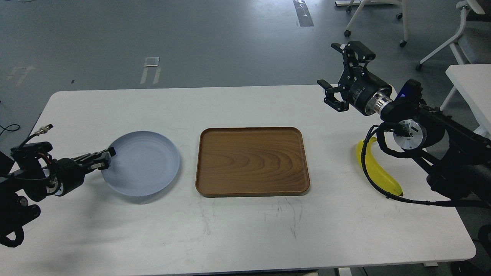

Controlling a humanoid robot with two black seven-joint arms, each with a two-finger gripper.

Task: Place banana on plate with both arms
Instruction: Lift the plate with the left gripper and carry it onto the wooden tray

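Observation:
The pale blue plate (147, 163) is held just above the white table, left of the middle. My left gripper (104, 160) is shut on the plate's left rim. The yellow banana (379, 174) lies on the table at the right, partly crossed by a black cable and by my right arm. My right gripper (339, 71) is open and empty. It hangs in the air above the table's far right part, beyond and a little left of the banana, pointing away to the left.
A brown wooden tray (251, 130) sits in the middle of the table, between plate and banana. The table's front edge (245, 268) runs along the bottom. White chairs (452, 34) and another white table (470, 82) stand beyond on the right.

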